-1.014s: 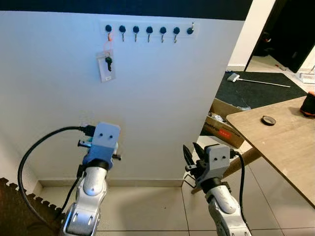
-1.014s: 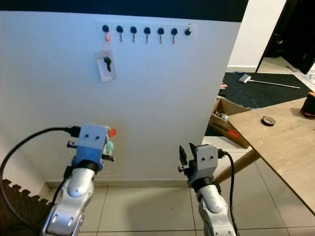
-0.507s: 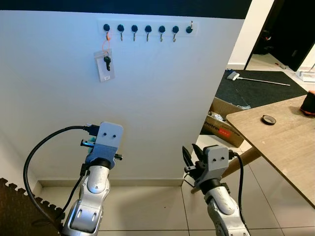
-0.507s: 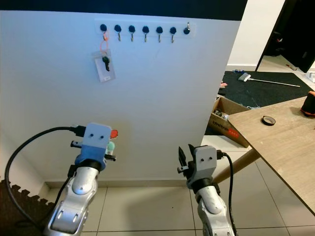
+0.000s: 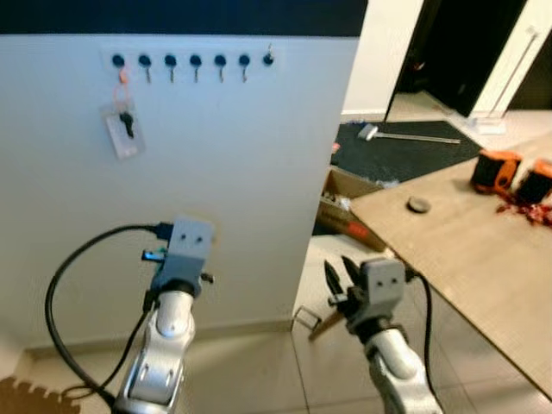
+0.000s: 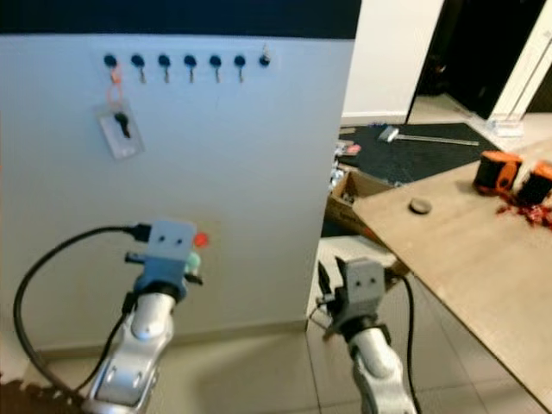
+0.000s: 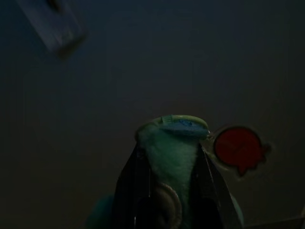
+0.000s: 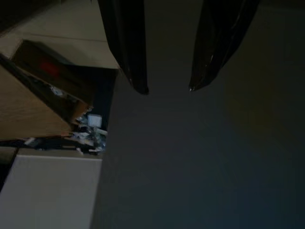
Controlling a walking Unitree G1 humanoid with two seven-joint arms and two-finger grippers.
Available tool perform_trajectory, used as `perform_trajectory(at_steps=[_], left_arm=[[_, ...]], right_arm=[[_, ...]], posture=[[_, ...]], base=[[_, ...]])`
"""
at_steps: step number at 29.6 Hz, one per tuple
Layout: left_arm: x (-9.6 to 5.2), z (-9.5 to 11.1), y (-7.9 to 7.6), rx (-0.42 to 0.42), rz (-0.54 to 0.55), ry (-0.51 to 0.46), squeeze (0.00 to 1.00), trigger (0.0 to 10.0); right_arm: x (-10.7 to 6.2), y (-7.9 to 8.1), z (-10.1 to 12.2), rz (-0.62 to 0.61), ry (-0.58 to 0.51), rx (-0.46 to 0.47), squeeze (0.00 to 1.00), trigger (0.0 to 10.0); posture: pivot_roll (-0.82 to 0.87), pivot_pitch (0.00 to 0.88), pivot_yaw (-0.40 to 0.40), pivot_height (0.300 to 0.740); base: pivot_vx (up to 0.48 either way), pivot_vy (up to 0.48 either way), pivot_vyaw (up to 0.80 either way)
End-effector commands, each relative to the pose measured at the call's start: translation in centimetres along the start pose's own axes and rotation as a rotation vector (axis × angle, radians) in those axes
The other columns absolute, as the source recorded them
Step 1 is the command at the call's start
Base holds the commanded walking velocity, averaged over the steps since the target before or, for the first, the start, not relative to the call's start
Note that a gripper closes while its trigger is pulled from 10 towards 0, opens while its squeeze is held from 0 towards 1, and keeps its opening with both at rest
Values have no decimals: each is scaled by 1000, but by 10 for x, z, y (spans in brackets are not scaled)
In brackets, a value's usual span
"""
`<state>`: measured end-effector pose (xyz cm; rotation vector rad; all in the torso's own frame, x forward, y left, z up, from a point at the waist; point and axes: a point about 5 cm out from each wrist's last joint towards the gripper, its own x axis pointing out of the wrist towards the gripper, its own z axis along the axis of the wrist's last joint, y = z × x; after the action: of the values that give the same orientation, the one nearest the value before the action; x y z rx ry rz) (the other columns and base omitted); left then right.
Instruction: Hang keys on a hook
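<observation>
Mint-green fob: soft keyring piece point(image 7: 170, 148), clamped between the two black fingers point(image 7: 131, 191) of the left gripper point(image 7: 169, 157); a blue-and-green clip sits at its tip.
Red tag: round tag point(image 7: 237, 148) on the same keys, hanging just beside the fob; seen in the right eye view as a red dot point(image 6: 200, 240) next to the wrist. No writing can be read on it.
Keys' place: held low in front of the white wall point(image 5: 241, 172), well below the hooks and apart from them.
Left gripper: jaws closed on the fob; its wrist block point(image 5: 188, 237) faces the wall, with a black cable point(image 5: 60, 285) looping off it.
Hooks: row of seven dark-knobbed hooks point(image 5: 195, 62) on a pale strip near the wall's top.
Hung set: a black key point(image 5: 127, 122) in a clear sleeve point(image 5: 120, 132), on an orange loop point(image 5: 122, 76) from the first hook from the left. Any print on the sleeve is too blurred to read.
Right gripper: point(image 8: 167, 88) raised beside the wall's corner, jaws apart with nothing between them.
Box: open cardboard box point(image 5: 345, 216) on the floor past the corner, with a red label too blurred to read.
Table: wooden top point(image 5: 466, 250) at right, bearing a small dark disc point(image 5: 418, 204) and two orange-and-black items point(image 5: 513, 172).
</observation>
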<state>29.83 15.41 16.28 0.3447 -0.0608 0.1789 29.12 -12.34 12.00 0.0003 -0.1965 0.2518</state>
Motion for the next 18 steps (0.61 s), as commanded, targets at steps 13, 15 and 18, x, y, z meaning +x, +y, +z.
perform_trajectory(at_steps=[13,15,18], left_arm=[[-1,-4,-4,-1,-9,30,0,10000],[-1,-3,-3,-4,-6,31,0,10000],[0,-1,-2,-6,0,23,0,10000]], right_arm=[[-6,0,-5,6,24,-4,0,10000],[-6,0,-5,8,24,-3,0,10000],[-6,1,-5,14,23,-2,0,10000]], posture=[[94,118,-21,740],[95,119,-21,740],[95,120,-21,740]], base=[[0,0,0],[0,0,0],[0,0,0]])
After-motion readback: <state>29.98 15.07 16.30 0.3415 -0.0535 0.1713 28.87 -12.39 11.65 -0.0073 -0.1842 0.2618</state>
